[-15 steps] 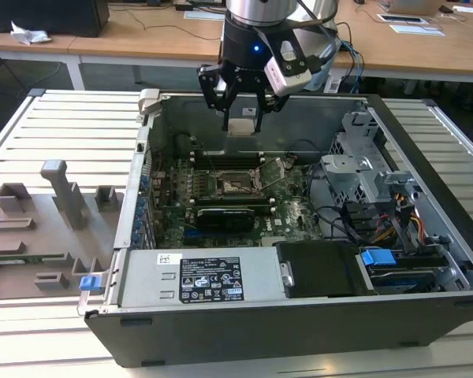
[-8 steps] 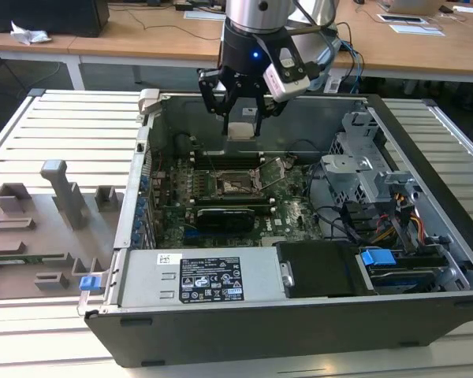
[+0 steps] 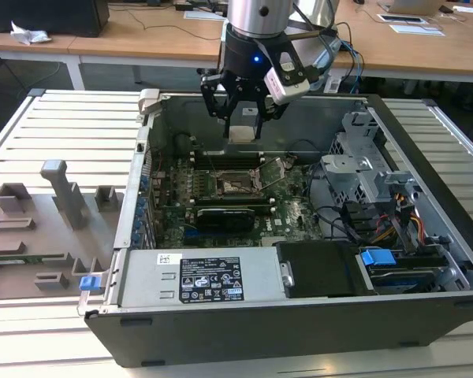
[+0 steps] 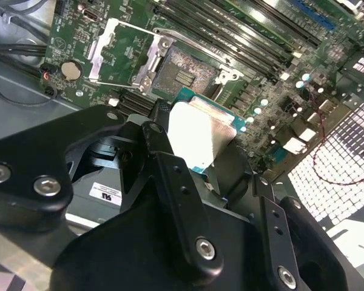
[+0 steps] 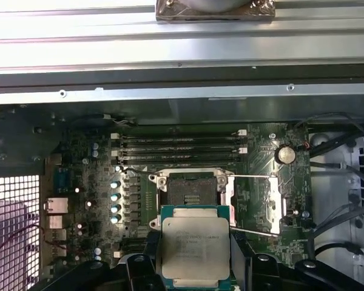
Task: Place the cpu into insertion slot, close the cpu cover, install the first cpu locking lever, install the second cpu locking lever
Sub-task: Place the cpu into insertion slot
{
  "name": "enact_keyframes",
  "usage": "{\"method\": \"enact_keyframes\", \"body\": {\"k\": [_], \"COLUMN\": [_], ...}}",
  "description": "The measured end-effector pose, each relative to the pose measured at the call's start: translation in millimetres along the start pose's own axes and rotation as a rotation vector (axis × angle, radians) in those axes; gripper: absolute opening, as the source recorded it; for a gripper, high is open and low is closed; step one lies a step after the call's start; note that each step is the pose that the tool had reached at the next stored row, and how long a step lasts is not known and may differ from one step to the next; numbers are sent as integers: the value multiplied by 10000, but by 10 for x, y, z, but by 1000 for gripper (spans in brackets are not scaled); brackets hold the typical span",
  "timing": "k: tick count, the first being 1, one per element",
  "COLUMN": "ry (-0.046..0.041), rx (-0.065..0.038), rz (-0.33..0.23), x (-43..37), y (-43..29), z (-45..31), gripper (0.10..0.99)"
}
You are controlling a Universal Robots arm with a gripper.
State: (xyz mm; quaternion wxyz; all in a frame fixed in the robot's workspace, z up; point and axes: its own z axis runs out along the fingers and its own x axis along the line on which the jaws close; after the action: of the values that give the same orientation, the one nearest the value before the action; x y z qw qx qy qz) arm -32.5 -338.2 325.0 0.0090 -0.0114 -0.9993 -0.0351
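Pincer (image 3: 243, 126) clenched on the cpu (image 5: 194, 247) — flat square, silver-grey metal top, teal-green edge, insertion slot (image 5: 188, 189) uncovered

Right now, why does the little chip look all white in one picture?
In the second wrist view, light glares off the metal top of the cpu, washing it white; in the first wrist view the same cpu looks evenly grey, without glare.

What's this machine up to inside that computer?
A robot arm's gripper holds the cpu, a small silver square chip, over the open computer case. On the green board, the insertion slot is bare and the cpu cover is swung open beside it. The chip is not yet seated.
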Motion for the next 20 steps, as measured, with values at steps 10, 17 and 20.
{"method": "enact_keyframes", "body": {"k": [10,17,20], "ry": [1,1,1], "rx": [66,70,70], "rz": [-34,-34,-34], "x": [-193,-200,-200], "y": [118,116,115], "z": [18,54,72], "gripper": [541,541,541]}}
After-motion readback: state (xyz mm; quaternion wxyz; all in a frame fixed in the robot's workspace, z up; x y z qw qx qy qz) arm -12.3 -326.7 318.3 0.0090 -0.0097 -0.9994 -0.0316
